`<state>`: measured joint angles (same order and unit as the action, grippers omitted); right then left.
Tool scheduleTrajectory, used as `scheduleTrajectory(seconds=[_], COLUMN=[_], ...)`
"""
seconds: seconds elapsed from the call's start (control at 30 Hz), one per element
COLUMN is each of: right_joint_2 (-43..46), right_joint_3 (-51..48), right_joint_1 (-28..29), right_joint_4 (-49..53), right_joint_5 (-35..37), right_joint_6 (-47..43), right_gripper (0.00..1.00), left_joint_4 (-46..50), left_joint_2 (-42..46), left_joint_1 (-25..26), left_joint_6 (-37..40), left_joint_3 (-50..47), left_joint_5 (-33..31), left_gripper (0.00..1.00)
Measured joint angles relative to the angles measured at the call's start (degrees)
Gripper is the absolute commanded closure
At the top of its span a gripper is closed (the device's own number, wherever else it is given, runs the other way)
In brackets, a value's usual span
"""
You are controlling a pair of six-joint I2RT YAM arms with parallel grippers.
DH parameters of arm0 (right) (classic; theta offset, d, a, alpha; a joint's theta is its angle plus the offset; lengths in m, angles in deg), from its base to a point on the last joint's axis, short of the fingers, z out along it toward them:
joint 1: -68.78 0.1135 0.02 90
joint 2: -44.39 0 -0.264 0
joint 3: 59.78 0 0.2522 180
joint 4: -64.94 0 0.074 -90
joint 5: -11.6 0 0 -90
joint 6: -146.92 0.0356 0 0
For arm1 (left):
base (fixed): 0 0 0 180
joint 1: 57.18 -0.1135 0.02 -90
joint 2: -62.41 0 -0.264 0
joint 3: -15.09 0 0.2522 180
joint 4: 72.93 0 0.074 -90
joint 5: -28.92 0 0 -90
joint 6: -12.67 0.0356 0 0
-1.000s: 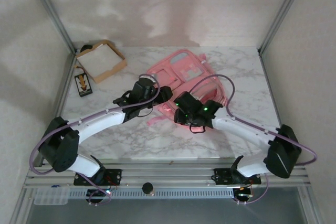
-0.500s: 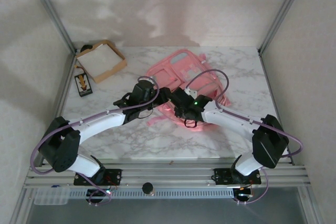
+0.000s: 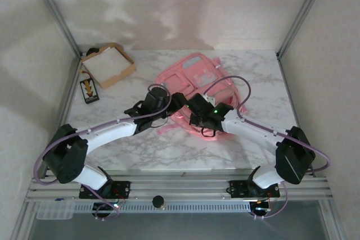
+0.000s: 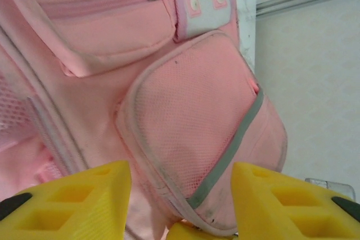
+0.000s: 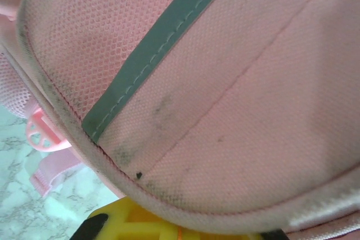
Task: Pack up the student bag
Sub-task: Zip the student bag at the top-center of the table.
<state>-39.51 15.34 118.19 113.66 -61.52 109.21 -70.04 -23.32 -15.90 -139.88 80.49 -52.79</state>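
Note:
The student bag (image 3: 197, 77), a pink backpack with a pale blue-grey panel, lies at the back middle of the marble table. Both grippers meet at its near left corner. My left gripper (image 3: 179, 102) is open; its yellow fingers (image 4: 67, 200) stand on either side of the bag's mesh side pocket (image 4: 191, 116) without touching it. My right gripper (image 3: 194, 111) comes in from the right, its jaws shut together under the bag's piped bottom edge (image 5: 169, 195), pinching it. In the right wrist view the yellow fingers (image 5: 169, 226) peek out below the fabric. Their tips are hidden.
A shallow brown cardboard box (image 3: 108, 64) with a white sheet inside stands at the back left. A small black card (image 3: 88, 90) lies in front of it. A pink strap buckle (image 5: 40, 133) hangs off the bag onto the table (image 3: 146, 144). Metal frame posts flank the table.
My right gripper has stayed at the bag's near corner and shut there. The left gripper has shifted slightly right and stayed open.

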Motion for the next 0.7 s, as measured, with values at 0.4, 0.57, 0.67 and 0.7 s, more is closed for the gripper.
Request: scheduleTrajectory(seconds=[0.4,0.57,0.67,0.7], right_joint_2=[1.33,1.33,1.33,1.49], right_joint_3=[-2.36,-3.06,-3.41,-3.5], right_joint_1=[-1.4,-1.64,-2.6,-3.08], right_joint_4=[-2.1,-2.36,-1.81,-1.7], right_joint_5=[-3.43,-4.07,-4.0,-4.07], right_joint_6=[-1.4,-2.01,-2.01,-2.03], right_gripper=[1.0,1.0,1.0,1.0], left_joint_4=[-2.89,-4.33,-3.61,-3.15], left_joint_2=[-8.92,-11.23,-12.02,-12.04], left_joint_1=[5.03,5.29,5.73,5.86], left_joint_6=[-15.61,-19.5,-20.44,-20.79], left_joint_3=[1.05,1.6,2.97,3.34], left_joint_5=[-2.75,-4.28,-5.16,-5.57], left_gripper=[0.64,0.9,1.0,1.0])
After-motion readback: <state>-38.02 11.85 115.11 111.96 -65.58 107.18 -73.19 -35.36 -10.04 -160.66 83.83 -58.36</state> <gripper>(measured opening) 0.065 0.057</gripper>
